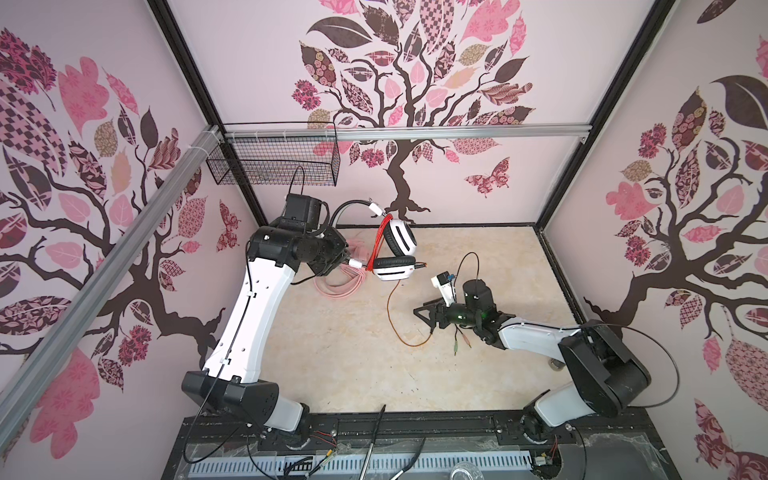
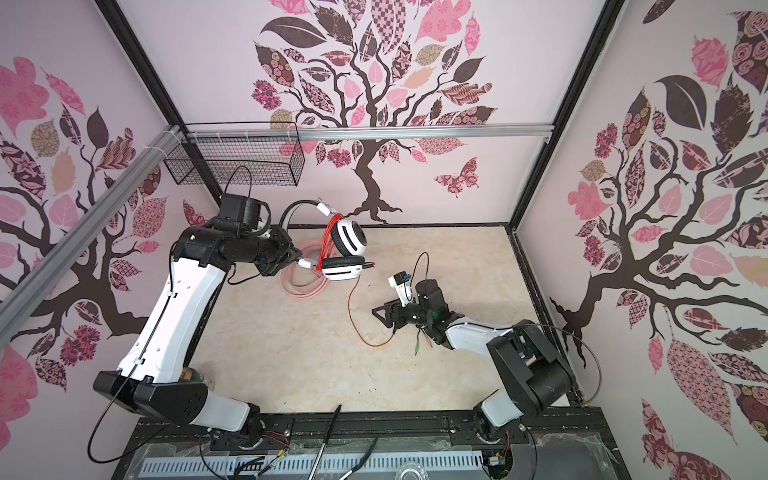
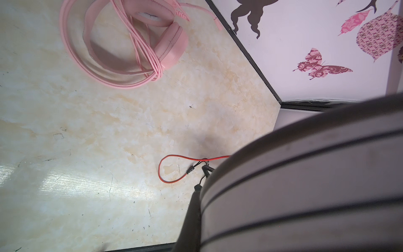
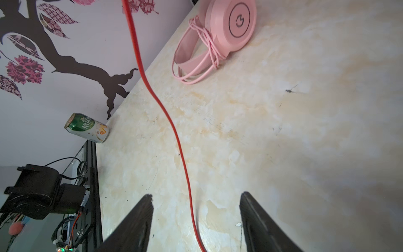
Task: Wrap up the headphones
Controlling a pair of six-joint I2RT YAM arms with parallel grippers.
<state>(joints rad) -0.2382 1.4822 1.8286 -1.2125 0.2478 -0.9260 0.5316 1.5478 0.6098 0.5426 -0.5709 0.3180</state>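
The white-and-black headphones (image 1: 401,237) (image 2: 351,237) hang in the air at the back of the table, held at a white band slider by my left gripper (image 1: 343,259) (image 2: 293,259), which is shut on them. One earcup (image 3: 305,185) fills much of the left wrist view. Their orange-red cord (image 1: 380,241) is partly wound round the band. The rest trails down to a loop on the table (image 1: 409,336) (image 3: 161,174). My right gripper (image 1: 424,318) (image 4: 196,194) stands open low over the table, and the cord (image 4: 165,113) runs loose between its fingers. The pink headphones (image 1: 336,284) (image 4: 218,37) lie wrapped on the table.
A black wire basket (image 1: 274,162) hangs on the back left wall. A green can (image 4: 87,128) lies by the left wall. The cord's plugs (image 1: 461,343) rest under the right wrist. Walls close in the table on three sides.
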